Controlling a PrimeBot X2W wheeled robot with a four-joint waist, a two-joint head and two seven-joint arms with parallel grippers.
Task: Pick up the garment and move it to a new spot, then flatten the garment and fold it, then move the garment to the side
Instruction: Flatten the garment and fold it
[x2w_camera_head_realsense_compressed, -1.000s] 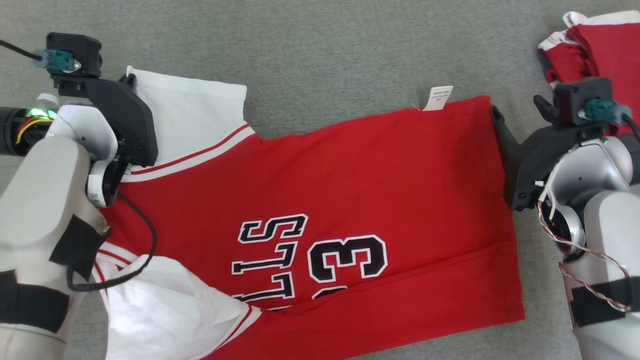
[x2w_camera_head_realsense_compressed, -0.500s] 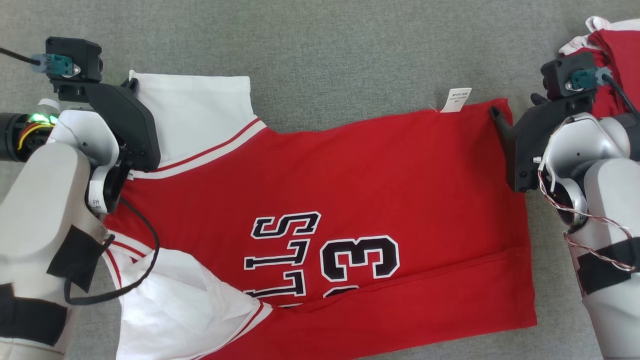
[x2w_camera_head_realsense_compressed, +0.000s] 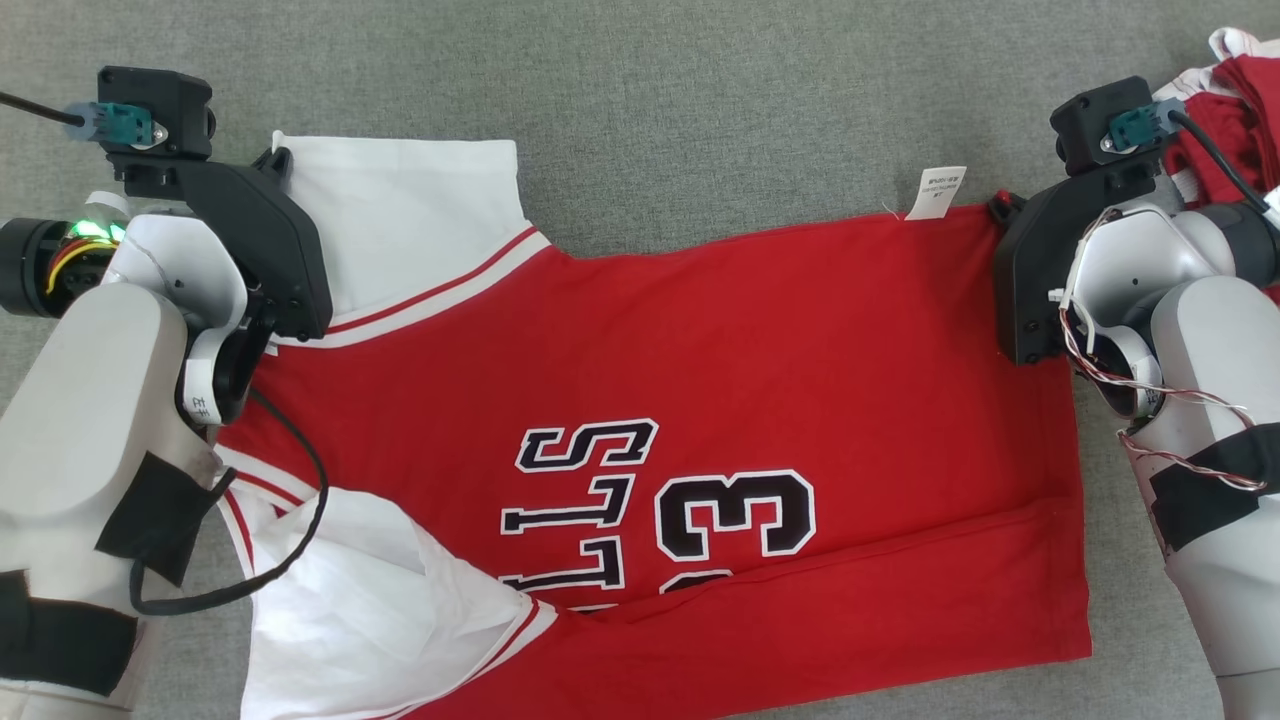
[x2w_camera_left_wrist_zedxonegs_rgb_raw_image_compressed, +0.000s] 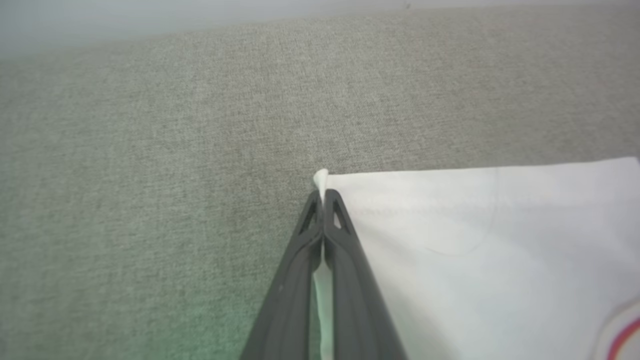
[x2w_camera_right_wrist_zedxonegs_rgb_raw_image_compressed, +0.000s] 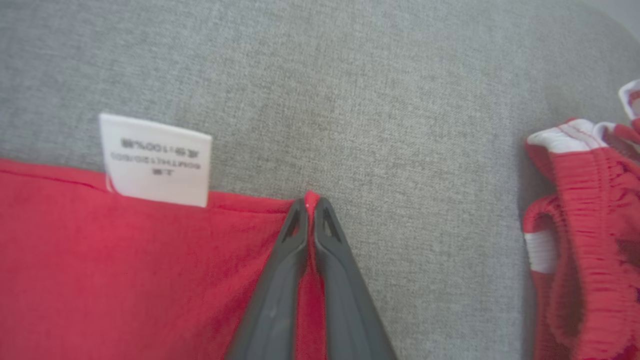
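Garment (x2w_camera_head_realsense_compressed: 700, 380): red jersey w/ white sleeves, flat on grey fabric surface (x2w_camera_head_realsense_compressed: 650, 90), long axis left–right betw. the arms. Left gripper (x2w_camera_left_wrist_zedxonegs_rgb_raw_image_compressed: 324, 197): jaws closed, pinching far white sleeve corner. Right gripper (x2w_camera_right_wrist_zedxonegs_rgb_raw_image_compressed: 311, 205): jaws closed on far red hem corner, near care label (x2w_camera_right_wrist_zedxonegs_rgb_raw_image_compressed: 155, 160). Both grips at far edge; cloth lies toward robot, so fold prob. comes nearward. Second red item (x2w_camera_right_wrist_zedxonegs_rgb_raw_image_compressed: 585, 225): apart, right side; poss. shorts.

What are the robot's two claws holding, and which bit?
Both hold the red jersey. The left gripper pinches a corner of its white sleeve; the right gripper pinches the red hem corner beside the label.
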